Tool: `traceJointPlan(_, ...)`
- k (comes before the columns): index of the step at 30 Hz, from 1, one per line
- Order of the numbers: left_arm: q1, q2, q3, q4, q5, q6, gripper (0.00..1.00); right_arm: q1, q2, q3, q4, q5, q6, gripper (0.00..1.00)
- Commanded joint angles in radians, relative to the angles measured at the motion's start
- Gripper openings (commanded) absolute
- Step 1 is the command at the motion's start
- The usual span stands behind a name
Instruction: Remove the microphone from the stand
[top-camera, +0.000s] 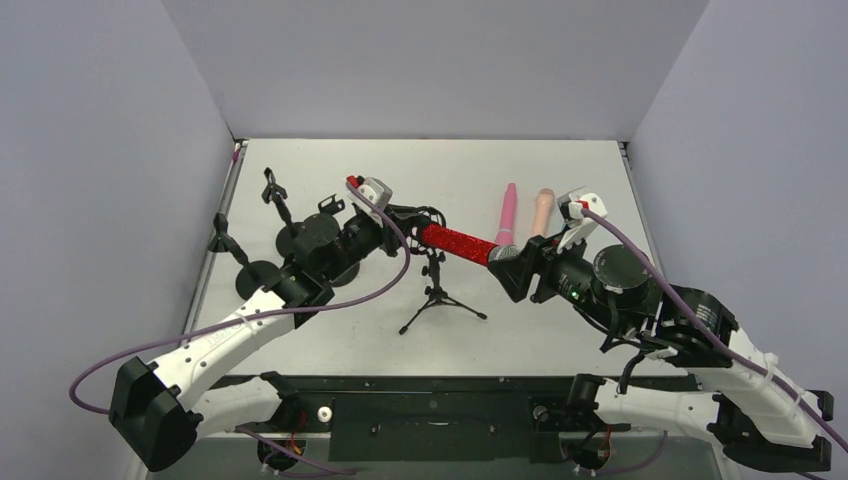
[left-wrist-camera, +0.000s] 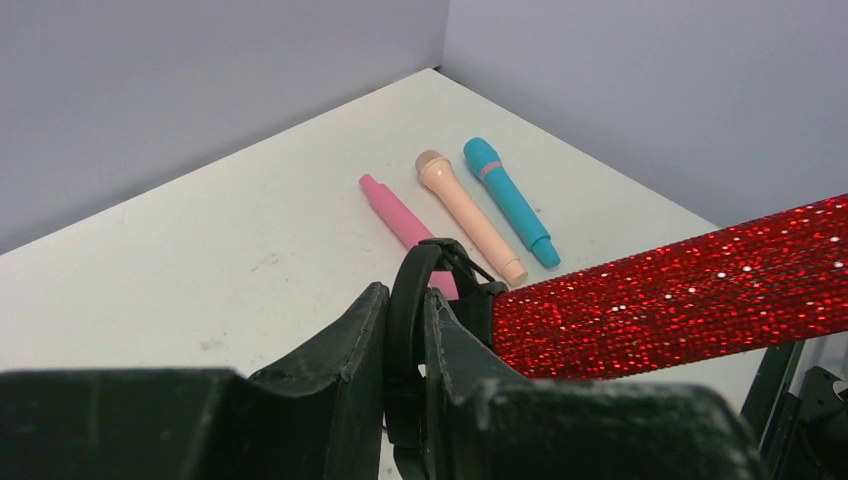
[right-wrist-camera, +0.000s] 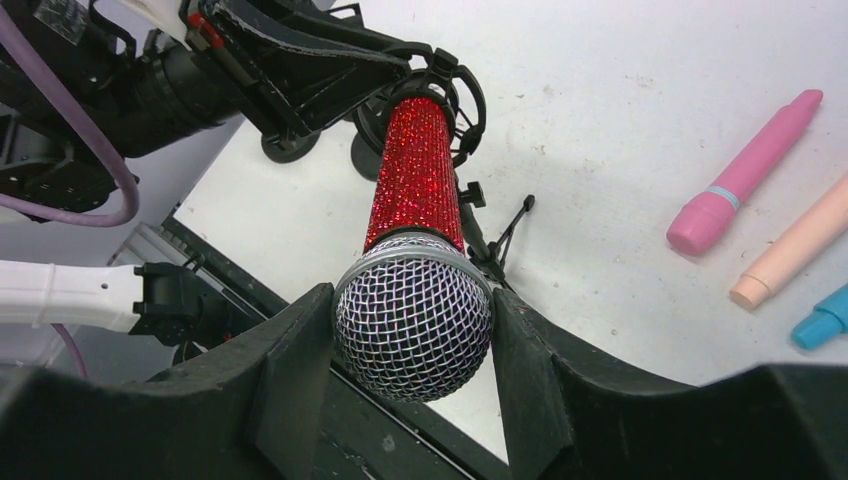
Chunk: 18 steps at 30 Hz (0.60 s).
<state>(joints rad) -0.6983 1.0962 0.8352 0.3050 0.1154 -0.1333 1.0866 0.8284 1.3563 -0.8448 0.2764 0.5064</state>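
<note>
The red glitter microphone (top-camera: 455, 241) lies nearly level above the table, its tail end at the black clip ring (right-wrist-camera: 462, 95) of the small tripod stand (top-camera: 437, 295). My right gripper (top-camera: 515, 268) is shut on the microphone's silver mesh head (right-wrist-camera: 413, 318), with both fingers touching it. My left gripper (top-camera: 400, 217) is shut on the clip ring (left-wrist-camera: 405, 290), pinching it between both fingers beside the red handle (left-wrist-camera: 680, 290). The tripod's legs stand on the table under the clip.
Pink (top-camera: 507, 215) and peach (top-camera: 542, 212) microphones lie on the table behind the right gripper; a blue one (left-wrist-camera: 508, 200) lies next to them. Two other black stands (top-camera: 275, 195) (top-camera: 230, 245) and round bases (top-camera: 315, 235) sit at the left.
</note>
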Motion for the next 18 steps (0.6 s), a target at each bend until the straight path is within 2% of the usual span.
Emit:
traceJointPlan(1,0.039,0.013,0.036,-0.038,-0.108,0.097,0.0,0.002,-0.068,0.077,0.049,0.078,-0.004,0.0)
traceJointPlan(10,0.037,0.015,0.051,-0.028,-0.044,0.09,0.0,0.002,-0.087,0.082,0.04,0.102,0.004,0.0)
traceJointPlan(15,0.036,0.007,0.05,-0.024,0.062,0.076,0.0,0.002,-0.086,0.07,0.04,0.11,0.004,0.0)
traceJointPlan(16,0.036,0.006,0.05,-0.025,0.073,0.073,0.02,0.002,-0.084,0.063,0.04,0.112,0.004,0.0)
traceJointPlan(17,0.035,0.004,0.049,-0.029,0.091,0.067,0.09,0.002,-0.083,0.061,0.039,0.116,0.004,0.0)
traceJointPlan(18,0.034,0.001,0.048,-0.032,0.1,0.065,0.13,0.002,-0.08,0.053,0.039,0.117,0.005,0.0)
